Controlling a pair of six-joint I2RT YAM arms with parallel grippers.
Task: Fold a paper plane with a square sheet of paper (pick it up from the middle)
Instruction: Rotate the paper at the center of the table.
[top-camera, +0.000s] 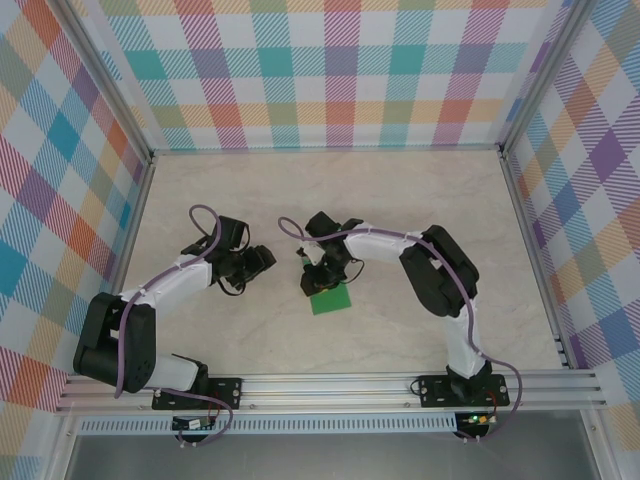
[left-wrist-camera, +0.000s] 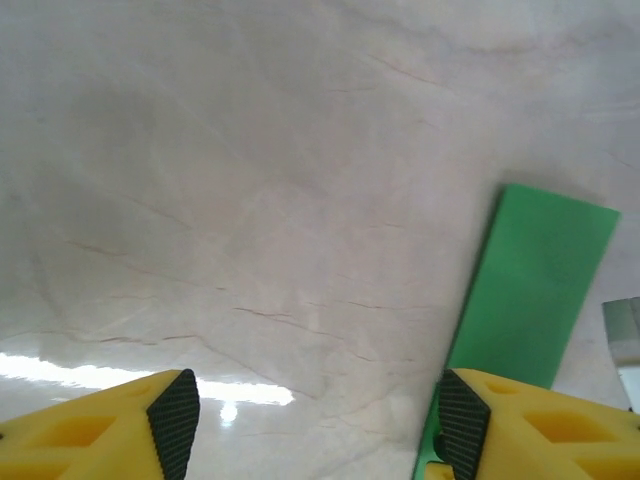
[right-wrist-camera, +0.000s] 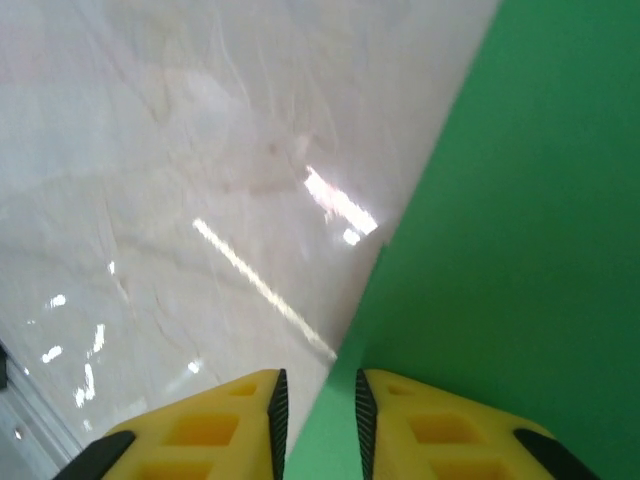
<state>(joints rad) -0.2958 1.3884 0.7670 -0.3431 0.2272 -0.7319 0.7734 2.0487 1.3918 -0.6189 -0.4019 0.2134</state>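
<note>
The square sheet of paper (top-camera: 332, 301) is bright green and lies near the middle of the table as a small flat rectangle. My right gripper (top-camera: 318, 283) hangs over its far left edge. In the right wrist view the right gripper (right-wrist-camera: 320, 410) has its pads a narrow gap apart, straddling the sheet's (right-wrist-camera: 520, 230) left edge, where the paper kinks a little; the pads do not press on it. My left gripper (top-camera: 262, 262) is to the left of the paper. In the left wrist view the left gripper (left-wrist-camera: 315, 410) stands wide open over bare table, with the sheet (left-wrist-camera: 535, 290) beyond its right finger.
The table top (top-camera: 420, 200) is pale marble-patterned and glossy. Checked walls (top-camera: 330, 70) with metal posts close in the back and both sides. An aluminium rail (top-camera: 330, 385) carrying both arm bases runs along the near edge.
</note>
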